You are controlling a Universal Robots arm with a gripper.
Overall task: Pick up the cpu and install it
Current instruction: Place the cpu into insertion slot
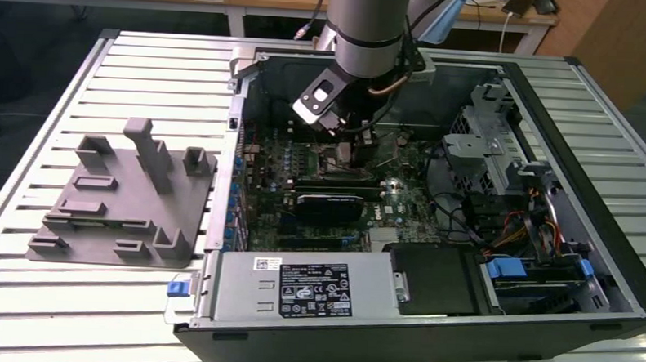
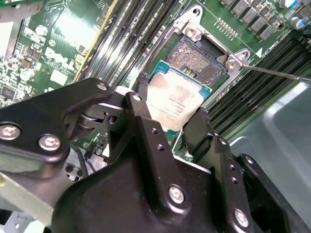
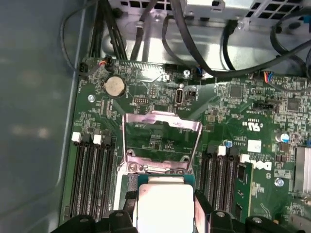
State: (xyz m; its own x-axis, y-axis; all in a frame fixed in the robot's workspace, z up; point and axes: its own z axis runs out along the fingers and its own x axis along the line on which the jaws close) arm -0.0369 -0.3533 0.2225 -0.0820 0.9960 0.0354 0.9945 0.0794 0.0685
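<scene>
Second wrist view gives me the clearest read: the gripper (image 2: 171,98) is clamped on the cpu (image 2: 179,97). Its 2 fingers (image 2: 143,114) pinch opposite edges, so the metal top is level and the underside goes untouched. I judge the cpu to hang just above the socket (image 2: 197,54), partly overlapping it and not seated. In the first wrist view the load plate (image 3: 163,127) stands flipped up on the far side, leaving the socket open. On the exterior view's left, the fixture (image 1: 120,197) sits outside the case (image 1: 425,341).
</scene>
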